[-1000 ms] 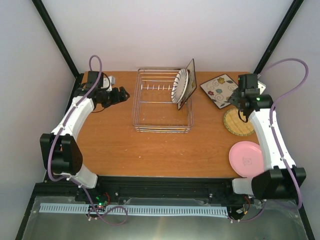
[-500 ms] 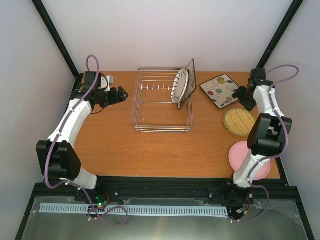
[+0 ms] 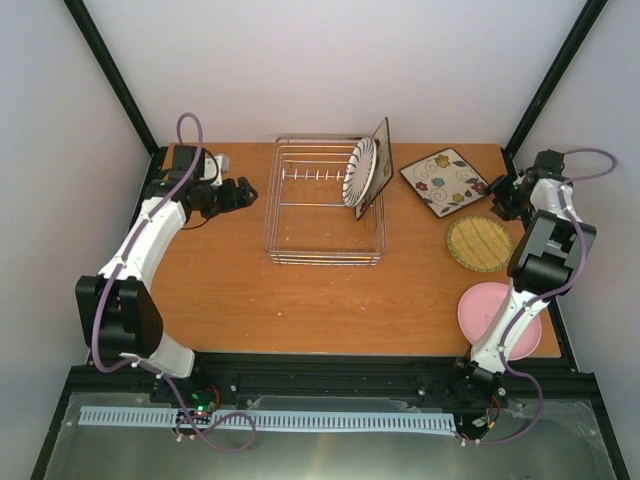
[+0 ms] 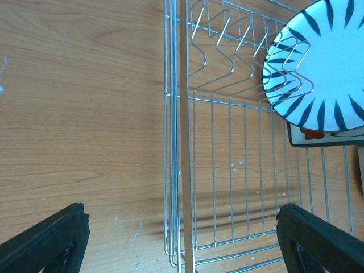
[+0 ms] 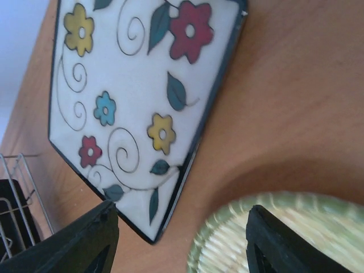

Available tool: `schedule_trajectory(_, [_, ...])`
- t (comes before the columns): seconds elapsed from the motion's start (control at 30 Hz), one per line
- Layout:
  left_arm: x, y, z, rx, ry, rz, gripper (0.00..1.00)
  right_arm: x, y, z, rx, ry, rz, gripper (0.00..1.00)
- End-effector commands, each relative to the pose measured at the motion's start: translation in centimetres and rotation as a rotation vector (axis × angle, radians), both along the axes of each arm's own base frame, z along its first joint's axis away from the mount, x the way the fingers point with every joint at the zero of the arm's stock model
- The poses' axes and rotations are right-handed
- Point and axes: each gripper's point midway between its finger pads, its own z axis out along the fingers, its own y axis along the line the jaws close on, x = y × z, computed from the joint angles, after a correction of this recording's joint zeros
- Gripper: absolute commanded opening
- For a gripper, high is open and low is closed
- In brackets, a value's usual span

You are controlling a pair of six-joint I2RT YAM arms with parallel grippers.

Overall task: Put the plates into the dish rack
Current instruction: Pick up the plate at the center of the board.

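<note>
1. The wooden table [image 3: 300, 290] fills the middle of the overhead view. Everything the job needs lies within reach of the two arms.
2. The rack [image 3: 325, 260], a silver wire tray with low sides, sits at upper centre. Its row of prongs is mostly free, probably so the next plates can drop in on edge.
3. The pink plate [image 3: 480, 318], plain and round, lies flat at lower right, partly under the right arm and not yet loaded.
4. The floral plate [image 3: 443, 181], square, white and dark-rimmed, lies flat at upper right, just beyond the rack. It looks like the next pick.
5. The woven plate [image 3: 478, 243], round and tan, lies flat just below the floral one.
6. The striped plate [image 3: 358, 172] stands on edge in the prongs at the rack's right end, with a dark-backed square plate [image 3: 381, 160] leaning behind it.
7. The right gripper [image 3: 497, 197] hovers at the floral plate's right corner. Its jaws are spread and empty, apparently lining up on the rim.
8. The left gripper [image 3: 240, 192] is parked left of the rack, facing it. Its jaws are wide apart and hold nothing.
</note>
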Motion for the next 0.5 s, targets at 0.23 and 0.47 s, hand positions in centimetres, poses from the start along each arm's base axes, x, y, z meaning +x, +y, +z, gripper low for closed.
schedule_trajectory(0.23, [1.4, 0.3, -0.8, 0.031, 0.008, 0.000, 0.91, 4.6, -1.1, -3.3, 0.153, -0.113, 0.036, 0.64])
schedule_trajectory(0.47, [2.2, -0.1, -0.6, -0.027, -0.004, 0.000, 0.94, 5.7, -1.1, -5.9, 0.206, -0.115, 0.026, 0.66])
